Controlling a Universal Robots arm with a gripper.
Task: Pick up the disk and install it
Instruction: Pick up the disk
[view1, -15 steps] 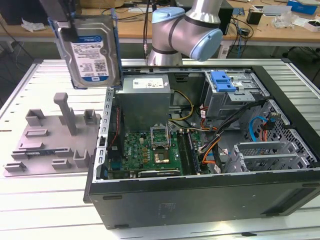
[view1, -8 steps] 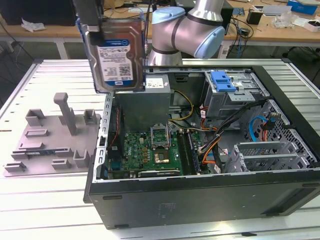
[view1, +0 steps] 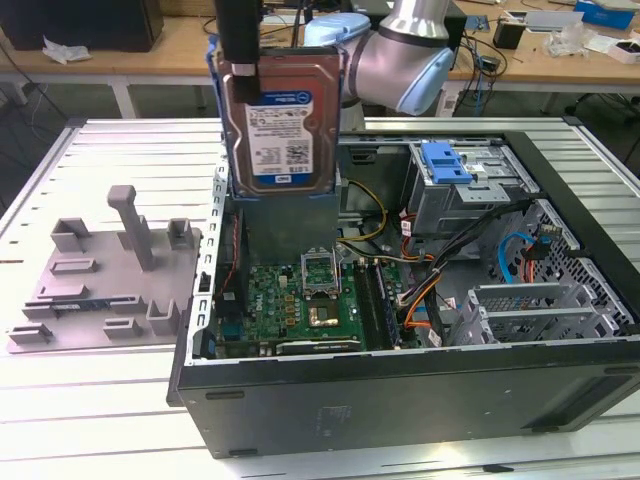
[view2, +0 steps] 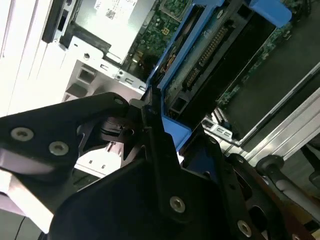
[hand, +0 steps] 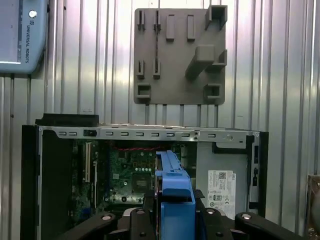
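The disk (view1: 279, 122), a silver drive with a white-and-blue label in a blue carrier, hangs upright above the open computer case (view1: 400, 385). It sits over the case's end nearer the exterior view's left, clear of the motherboard (view1: 300, 300). My gripper (view1: 243, 66) holds the disk's upper edge, with the black fingers coming down from above. In the first wrist view the carrier's blue edge (hand: 175, 182) stands between the black fingers (hand: 145, 212), above the case interior. The second wrist view shows the blue carrier (view2: 172, 92) clamped in the same black fingers (view2: 155, 150).
A grey fixture plate (view1: 100, 275) with posts and slots lies on the slatted metal table at the exterior view's left. Inside the case are a drive cage with a blue latch (view1: 445, 162), bundled cables (view1: 420, 285) and a metal card bracket (view1: 530, 310).
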